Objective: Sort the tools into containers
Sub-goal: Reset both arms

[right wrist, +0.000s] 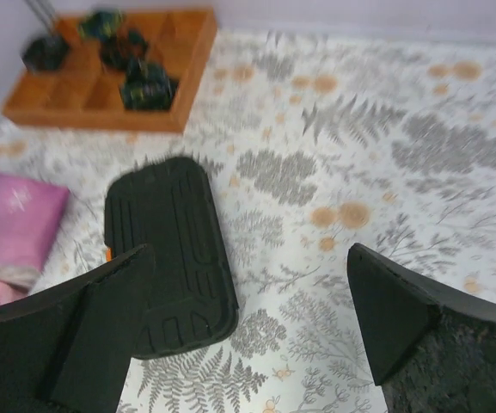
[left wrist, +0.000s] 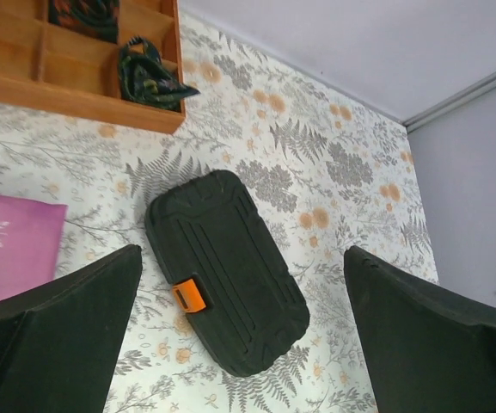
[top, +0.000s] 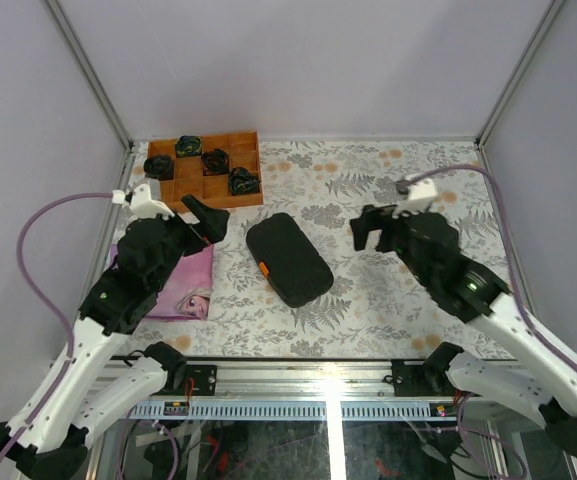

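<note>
Either side of the shut black tool case [top: 288, 259], left gripper [top: 208, 221] and right gripper [top: 369, 232] hover, jaws wide apart, holding nothing. No loose tools in view. Sorting looks finished or unstarted. Opening would mean working the orange latch [top: 265, 267] on the case's left edge.

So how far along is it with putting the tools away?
Looks near the end, or between steps. The black case lies shut, its orange latch on the side, and no loose tools show in any view. Nothing is in hand: the left gripper and right gripper hang open and empty on either side of it. Whether every tool is inside can't be seen with it shut.
</note>
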Controlling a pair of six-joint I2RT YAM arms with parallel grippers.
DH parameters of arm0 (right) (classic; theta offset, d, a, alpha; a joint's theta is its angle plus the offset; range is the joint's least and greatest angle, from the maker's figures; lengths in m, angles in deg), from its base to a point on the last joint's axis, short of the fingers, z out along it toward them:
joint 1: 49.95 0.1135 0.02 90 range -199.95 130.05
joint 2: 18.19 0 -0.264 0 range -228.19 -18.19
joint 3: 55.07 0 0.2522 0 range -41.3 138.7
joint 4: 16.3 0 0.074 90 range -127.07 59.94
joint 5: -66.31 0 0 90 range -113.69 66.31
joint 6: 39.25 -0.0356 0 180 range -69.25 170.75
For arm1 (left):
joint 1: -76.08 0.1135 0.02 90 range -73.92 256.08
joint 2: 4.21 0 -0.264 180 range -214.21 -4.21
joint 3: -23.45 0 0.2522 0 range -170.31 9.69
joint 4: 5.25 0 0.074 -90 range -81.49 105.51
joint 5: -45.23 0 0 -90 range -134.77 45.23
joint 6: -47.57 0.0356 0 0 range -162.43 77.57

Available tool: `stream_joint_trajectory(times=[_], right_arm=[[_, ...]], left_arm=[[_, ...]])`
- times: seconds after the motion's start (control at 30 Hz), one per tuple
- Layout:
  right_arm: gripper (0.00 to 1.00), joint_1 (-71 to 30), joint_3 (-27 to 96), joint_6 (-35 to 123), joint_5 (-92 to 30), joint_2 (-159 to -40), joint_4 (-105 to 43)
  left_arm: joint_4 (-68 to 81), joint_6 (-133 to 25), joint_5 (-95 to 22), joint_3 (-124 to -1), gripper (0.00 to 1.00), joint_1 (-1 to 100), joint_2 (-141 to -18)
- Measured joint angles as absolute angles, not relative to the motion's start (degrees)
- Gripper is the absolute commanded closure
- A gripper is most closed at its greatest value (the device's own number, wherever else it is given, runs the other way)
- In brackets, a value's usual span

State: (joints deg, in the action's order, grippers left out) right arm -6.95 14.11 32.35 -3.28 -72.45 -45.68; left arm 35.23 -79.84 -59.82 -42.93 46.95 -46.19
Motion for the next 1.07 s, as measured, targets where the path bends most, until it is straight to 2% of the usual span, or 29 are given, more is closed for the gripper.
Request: stream_joint_trajectory(times=[0.23, 0.47, 0.8, 1.07], right_arm=[[0.01, -6.97, 11.29, 34.50, 3.86, -50.22, -48.20], [0.01, -6.97, 4.98, 31.72, 9.81, -38.24, -54.75], [0.01, -6.97, 0.48, 28.44, 12.74, -33.06, -61.29], [0.01, -6.97, 0.41, 27.94, 12.91, -33.06, -61.70]], left_arm=[[46.47, -74.85, -64.14, -50.41, 0.00, 46.95, -41.47], [54.03, -73.41, -67.75, -48.94, 0.00, 46.95, -32.05], [56.54, -75.42, -69.85, -41.69, 0.00, 46.95, -19.65], [56.50, -75.97, -70.53, -40.53, 0.00, 46.95, -20.16]])
